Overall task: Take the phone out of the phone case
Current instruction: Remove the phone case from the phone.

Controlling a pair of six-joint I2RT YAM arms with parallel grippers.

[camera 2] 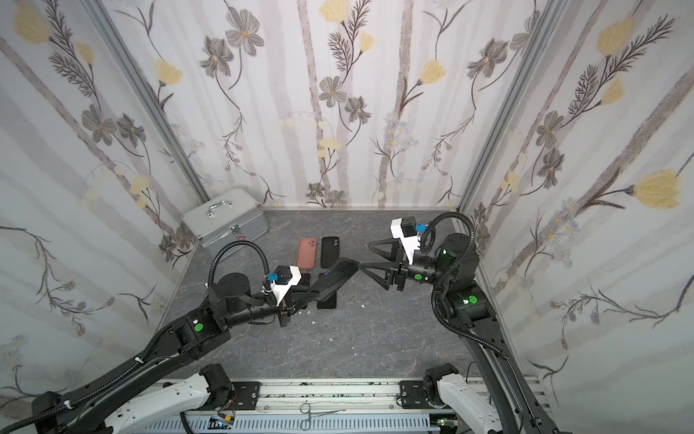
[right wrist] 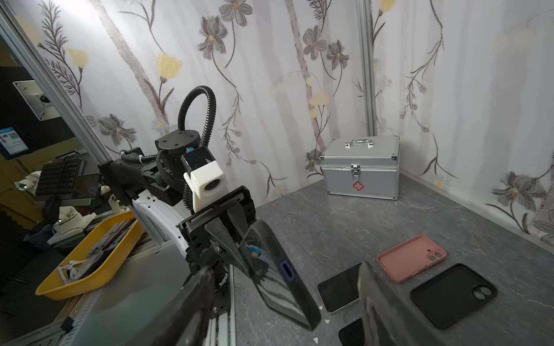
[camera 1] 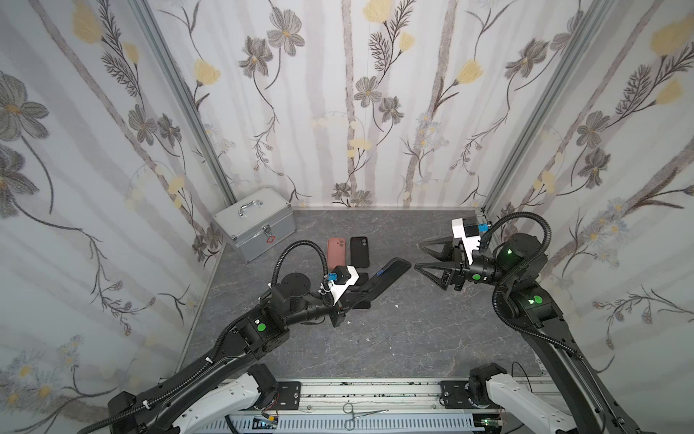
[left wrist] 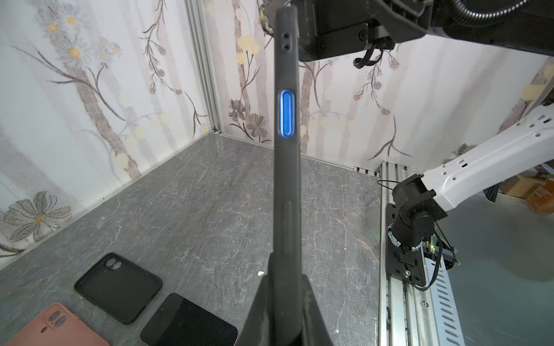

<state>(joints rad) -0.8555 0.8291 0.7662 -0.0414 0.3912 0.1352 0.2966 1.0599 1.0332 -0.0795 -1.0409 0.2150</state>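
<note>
The phone (camera 1: 388,273) sits inside a dark phone case (left wrist: 287,155) with a blue side button, and its glossy screen (right wrist: 269,281) shows in the right wrist view. It is lifted off the table, slanting up toward the right arm. My left gripper (camera 1: 362,293) is shut on its near end, with one finger (left wrist: 311,299) pressed against each face. My right gripper (camera 1: 417,257) is open at the phone's far end. Its fingers (right wrist: 195,296) stand wide just beyond that end without touching it. In both top views the two grippers face each other (camera 2: 363,256).
On the table behind the phone lie a pink empty case (camera 1: 336,255) and a black empty case (camera 1: 359,251). Bare phones (right wrist: 340,287) lie under the left gripper. A silver latched box (camera 1: 255,223) stands at the back left corner. Forceps (camera 1: 360,415) rest on the front rail.
</note>
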